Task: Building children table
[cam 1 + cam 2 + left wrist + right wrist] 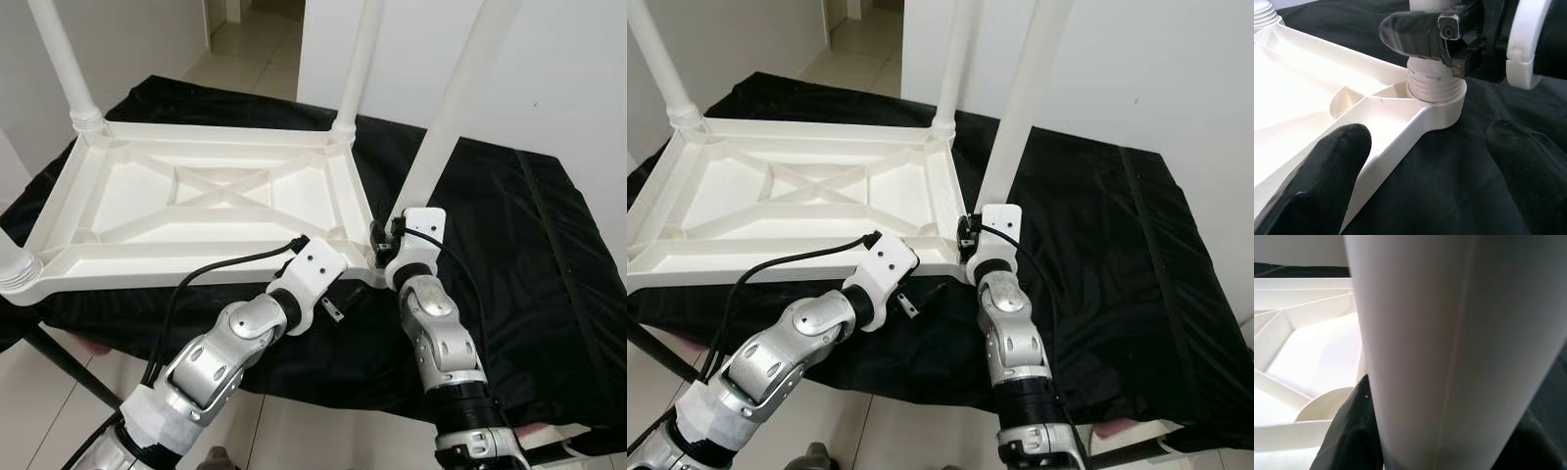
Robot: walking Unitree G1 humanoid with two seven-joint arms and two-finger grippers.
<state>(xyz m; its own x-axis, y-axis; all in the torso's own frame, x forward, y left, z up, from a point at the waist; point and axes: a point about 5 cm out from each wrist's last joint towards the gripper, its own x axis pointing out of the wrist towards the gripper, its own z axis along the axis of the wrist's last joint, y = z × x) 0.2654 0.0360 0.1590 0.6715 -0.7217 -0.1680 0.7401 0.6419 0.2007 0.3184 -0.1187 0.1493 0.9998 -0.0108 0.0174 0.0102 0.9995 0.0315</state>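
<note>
My right pincer [384, 238] grips the leg [446, 122] at the upturned tabletop's [186, 196] near corner socket; left pincer [338, 304] open beside the rim. Keep the leg vertical, twist until threads seat

Seen from the robot's head, both eye views look forward and down over the upturned white plastic children's table [196, 196] on a black-draped worktop [509, 245]. Each wrist camera sits close to its near-right white tapered leg [1449, 352], sharing that corner.
</note>
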